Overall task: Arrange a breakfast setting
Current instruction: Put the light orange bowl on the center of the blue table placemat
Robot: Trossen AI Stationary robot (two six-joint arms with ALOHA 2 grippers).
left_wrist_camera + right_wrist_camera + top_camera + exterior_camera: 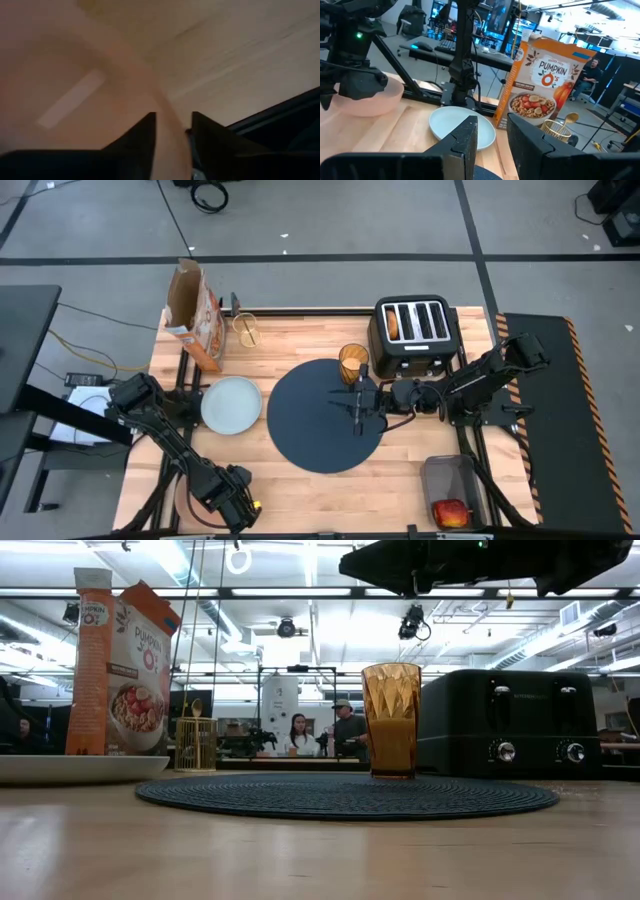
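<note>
Bowl placement looks like the step in hand. The shallow round pink bowl (pixel 367 100) sits at the near left corner of the pale wooden table (pixel 400 490), well apart from the large round dark-blue woven mat (pixel 310 430) in the middle. The left gripper (pixel 173 116) is down at that corner with its two dark fingers on either side of the bowl's rim, and it appears closed on the rim.

To do this well, the grip should be firm before lifting. The bowl should stay level and travel high enough to clear the round pale-blue plate (pixel 231 405), which lies just beside the mat's left edge. It should then come down on bare mat, clear of the faceted amber tumbler (pixel 352 360) standing upright at the mat's far edge.

The right gripper (pixel 492 122) hovers over the mat near the tumbler, fingers slightly parted and holding nothing. It may need to move away before the bowl arrives.

Further out, a red apple (pixel 450 512) waits in a clear tub at the near right. The black four-slot toaster (pixel 415 330) and the tall orange-and-brown cereal box (pixel 195 315) stand along the far side.
</note>
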